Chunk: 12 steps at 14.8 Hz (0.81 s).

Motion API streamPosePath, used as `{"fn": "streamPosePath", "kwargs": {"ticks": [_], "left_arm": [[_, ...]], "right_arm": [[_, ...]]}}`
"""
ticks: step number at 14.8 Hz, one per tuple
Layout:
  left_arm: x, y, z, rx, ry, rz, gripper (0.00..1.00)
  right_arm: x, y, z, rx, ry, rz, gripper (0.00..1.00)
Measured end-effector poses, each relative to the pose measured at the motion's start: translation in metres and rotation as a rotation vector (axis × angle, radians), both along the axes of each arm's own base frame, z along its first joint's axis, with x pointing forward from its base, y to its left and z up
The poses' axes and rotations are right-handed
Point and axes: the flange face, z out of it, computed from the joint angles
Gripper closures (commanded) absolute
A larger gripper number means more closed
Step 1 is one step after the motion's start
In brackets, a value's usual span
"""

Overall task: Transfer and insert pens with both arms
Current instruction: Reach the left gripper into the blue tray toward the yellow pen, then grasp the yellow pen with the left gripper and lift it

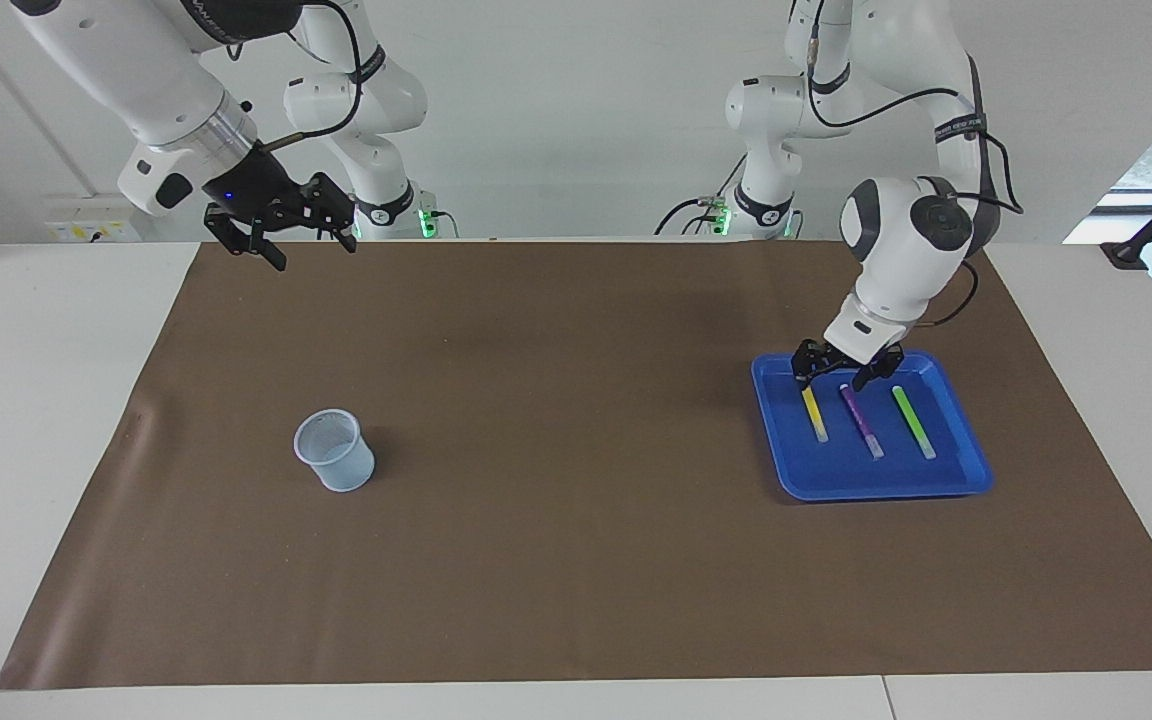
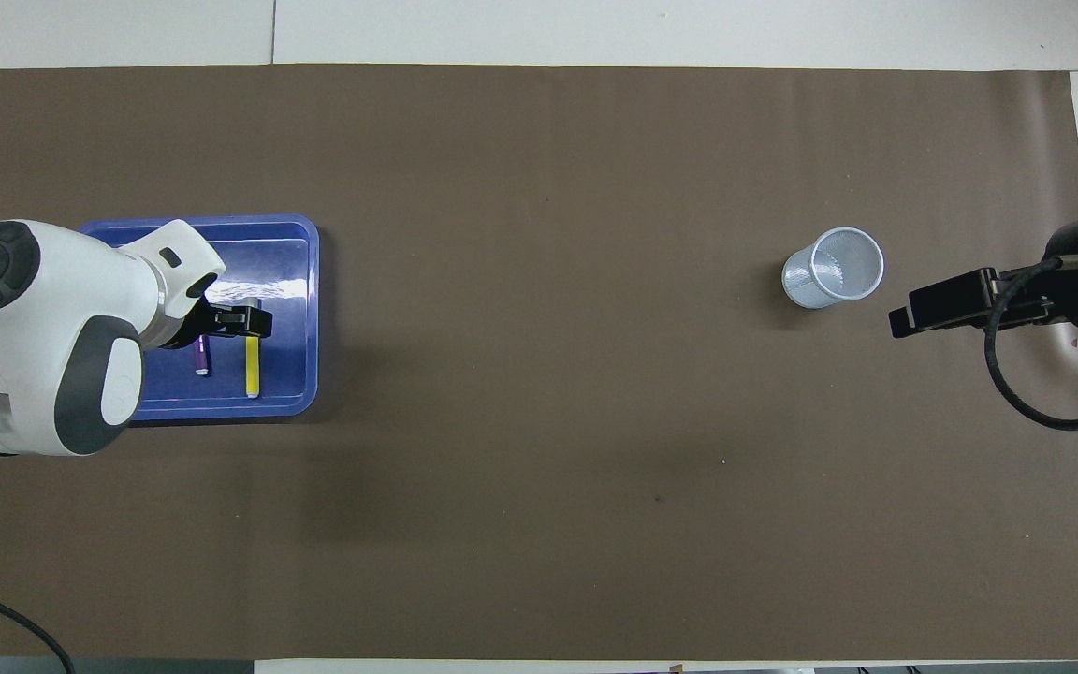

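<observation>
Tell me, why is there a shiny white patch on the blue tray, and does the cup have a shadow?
In the overhead view, the white patch on the blue tray is glare, probably from a lamp above; the facing view shows no such glare on it. The mesh cup casts a soft shadow on the brown mat in the facing view, and a thin dark one beside it in the overhead view.

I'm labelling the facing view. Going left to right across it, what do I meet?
Right gripper → cup → yellow pen → purple pen → green pen, the pens all in the tray.
</observation>
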Motion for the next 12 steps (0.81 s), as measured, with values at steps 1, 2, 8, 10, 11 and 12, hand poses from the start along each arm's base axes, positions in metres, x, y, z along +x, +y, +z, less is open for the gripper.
{"fn": "streamPosePath", "kwargs": {"ticks": [1,2,8,10,11,12], "left_arm": [[0.004,-0.001,-0.01,-0.001,-0.009,0.0,0.12],[0.006,-0.001,-0.018,-0.001,-0.009,0.001,0.12],[0.008,-0.001,-0.043,0.003,0.014,0.001,0.58],[0.006,-0.001,-0.046,0.004,0.019,0.001,0.65],[0.005,0.0,-0.047,0.005,0.022,0.001,0.68],[0.005,0.0,-0.048,0.005,0.024,0.001,0.73]], "right_arm": [[-0.003,0.002,-0.003,0.037,0.008,-0.006,0.0],[-0.005,0.002,-0.004,0.059,0.004,-0.013,0.0],[-0.003,0.014,0.0,0.141,-0.047,-0.029,0.0],[-0.003,0.018,-0.002,0.18,-0.037,-0.034,0.0],[-0.004,0.02,-0.004,0.201,-0.028,-0.042,0.0],[-0.005,0.021,-0.006,0.218,-0.019,-0.052,0.0]]}}
